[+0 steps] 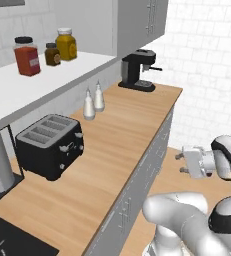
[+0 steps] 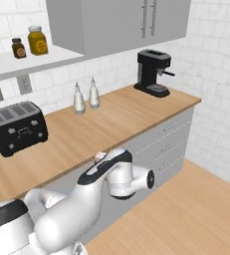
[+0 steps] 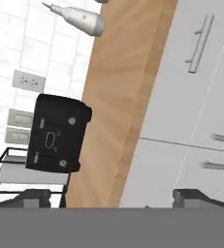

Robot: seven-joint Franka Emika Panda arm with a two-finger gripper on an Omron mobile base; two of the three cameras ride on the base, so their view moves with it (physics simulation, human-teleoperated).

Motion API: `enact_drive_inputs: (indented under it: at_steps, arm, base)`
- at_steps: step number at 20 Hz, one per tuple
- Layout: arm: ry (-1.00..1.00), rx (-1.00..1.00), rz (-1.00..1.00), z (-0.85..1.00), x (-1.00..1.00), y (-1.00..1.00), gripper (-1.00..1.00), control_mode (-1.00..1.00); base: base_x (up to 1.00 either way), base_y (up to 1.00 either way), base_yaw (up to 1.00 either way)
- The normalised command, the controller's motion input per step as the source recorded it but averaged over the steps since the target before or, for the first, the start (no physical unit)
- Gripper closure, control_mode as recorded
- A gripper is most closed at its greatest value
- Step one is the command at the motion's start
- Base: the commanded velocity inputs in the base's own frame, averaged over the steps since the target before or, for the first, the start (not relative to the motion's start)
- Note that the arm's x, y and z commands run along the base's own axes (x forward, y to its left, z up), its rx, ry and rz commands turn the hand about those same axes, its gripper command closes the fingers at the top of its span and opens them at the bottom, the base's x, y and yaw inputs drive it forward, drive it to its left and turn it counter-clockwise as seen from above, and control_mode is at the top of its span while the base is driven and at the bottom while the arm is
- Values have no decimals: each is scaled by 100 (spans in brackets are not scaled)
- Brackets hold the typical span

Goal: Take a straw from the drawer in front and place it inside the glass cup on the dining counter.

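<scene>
Gripper (image 3: 111, 196) faces the drawer (image 3: 208, 167) fronts under the tabletop (image 3: 123, 97) edge; jaws spread open, empty. Drawer handles run crosswise, just ahead; all shut, so handle first.

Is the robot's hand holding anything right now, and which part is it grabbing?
Nothing is held. The gripper is open, its two fingertips far apart with nothing between them, facing the closed grey drawers under the wooden worktop.
</scene>
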Motion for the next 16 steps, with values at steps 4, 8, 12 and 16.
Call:
enact_drive_inputs:
  at_steps: [4, 8, 12, 16]
  arm:
    - [0, 39, -2, -67, 40, -8, -100, -100]
    - [1, 10, -2, -33, 74, 11, -100, -100]
    - [4, 3, -3, -26, 76, 0, -100, -100]
    - [2, 0, -4, -40, 62, 0, -100, -100]
  base:
    - [0, 0, 0]
    - [0, 0, 0]
    - [0, 0, 0]
    - [0, 0, 0]
